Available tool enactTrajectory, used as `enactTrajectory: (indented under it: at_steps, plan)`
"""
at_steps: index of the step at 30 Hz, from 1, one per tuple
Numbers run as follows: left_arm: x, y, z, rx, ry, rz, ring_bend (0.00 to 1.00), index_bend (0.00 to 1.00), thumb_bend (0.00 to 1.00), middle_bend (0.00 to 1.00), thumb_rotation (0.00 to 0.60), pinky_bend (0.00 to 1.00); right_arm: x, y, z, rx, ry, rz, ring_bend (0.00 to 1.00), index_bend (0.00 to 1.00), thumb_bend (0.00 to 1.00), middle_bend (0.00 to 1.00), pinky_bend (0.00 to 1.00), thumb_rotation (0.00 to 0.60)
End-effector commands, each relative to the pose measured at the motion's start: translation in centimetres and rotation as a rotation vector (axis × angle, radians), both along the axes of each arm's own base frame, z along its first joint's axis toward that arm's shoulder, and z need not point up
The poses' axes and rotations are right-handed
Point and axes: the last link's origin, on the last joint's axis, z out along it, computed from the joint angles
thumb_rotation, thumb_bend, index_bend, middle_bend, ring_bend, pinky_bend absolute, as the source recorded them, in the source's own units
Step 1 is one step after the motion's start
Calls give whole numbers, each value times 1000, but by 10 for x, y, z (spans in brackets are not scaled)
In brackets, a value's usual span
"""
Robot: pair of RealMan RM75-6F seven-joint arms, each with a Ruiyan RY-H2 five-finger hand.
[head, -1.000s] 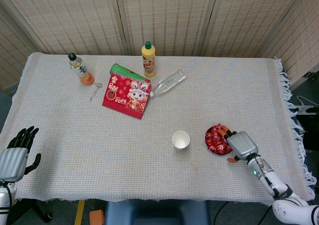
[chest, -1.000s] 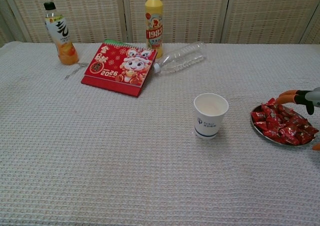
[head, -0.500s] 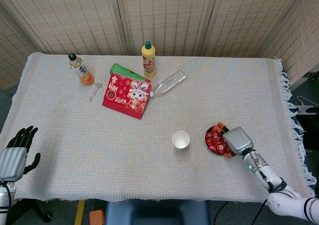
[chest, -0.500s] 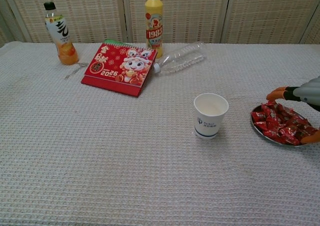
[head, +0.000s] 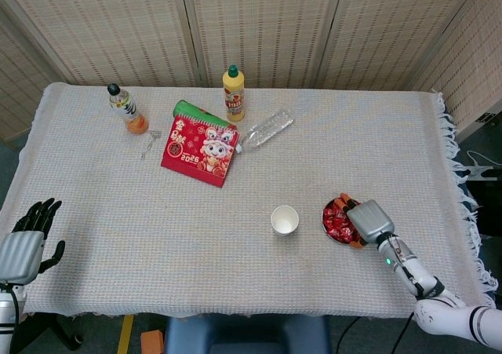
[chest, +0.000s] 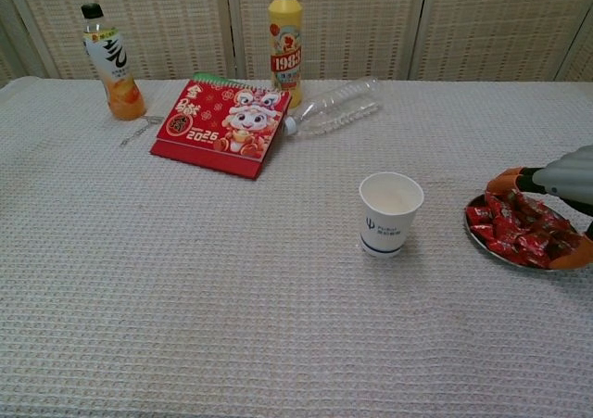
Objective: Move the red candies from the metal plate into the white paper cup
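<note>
The metal plate (head: 326, 213) (chest: 480, 240) sits near the table's right front, heaped with red candies (head: 336, 220) (chest: 511, 225). Just left of it the white paper cup (head: 285, 220) (chest: 390, 213) stands upright, and I see nothing inside it. My right hand (head: 369, 219) (chest: 563, 173) lies over the right part of the plate. Its orange fingertips (chest: 506, 179) reach down at the far and near edges of the candy pile, spread apart. No candy is plainly held. My left hand (head: 28, 239) hovers over the table's front left corner, fingers apart and holding nothing.
At the back stand an orange drink bottle (head: 127, 111) (chest: 111, 64) and a yellow bottle (head: 234, 93) (chest: 285, 31). A red calendar (head: 200, 148) (chest: 222, 126) and a clear plastic bottle (head: 267, 128) (chest: 335, 107) lie there too. The fringed cloth edge (head: 459, 189) runs right of the plate.
My right hand has slid left and forward, from the plate's right rim onto the candy pile. Cup, plate and left hand have stayed where they were.
</note>
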Motion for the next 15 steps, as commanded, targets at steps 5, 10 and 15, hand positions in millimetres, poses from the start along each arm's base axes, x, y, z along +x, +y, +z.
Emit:
enactTrajectory:
  at_steps: [5,10,15]
  plan:
    - [0,0,1,-1,-4,-1,0,0,436,0,600,205,0,3,-2,-9,33,14,721,27,128,120,916,446]
    - [0,0,0,-9,-5,-3,0,0,436,0,600,204,-1,6,-3,-15,68,17,731,96,148,156,930,446]
    - [0,1,-1,-13,-5,-4,0,0,437,0,600,205,2,6,-6,-11,84,18,731,116,162,168,932,446]
